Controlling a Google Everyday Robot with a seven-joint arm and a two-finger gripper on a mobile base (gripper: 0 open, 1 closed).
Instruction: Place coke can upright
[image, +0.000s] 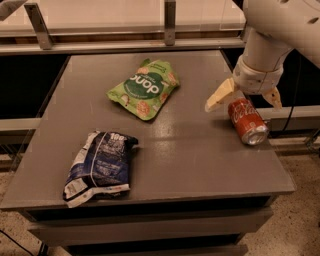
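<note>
The red coke can (246, 121) lies on its side near the right edge of the grey table (165, 145), its silver end facing the front right. My gripper (244, 98) hangs over the can's far end, open. One cream finger (220, 96) sits to the can's left and the other (274, 97) to its right. The fingers straddle the far end of the can without closing on it.
A green snack bag (145, 88) lies at the table's middle back. A dark blue snack bag (100, 165) lies at the front left. A metal rail (125, 45) runs behind the table. The table's right edge is just beside the can.
</note>
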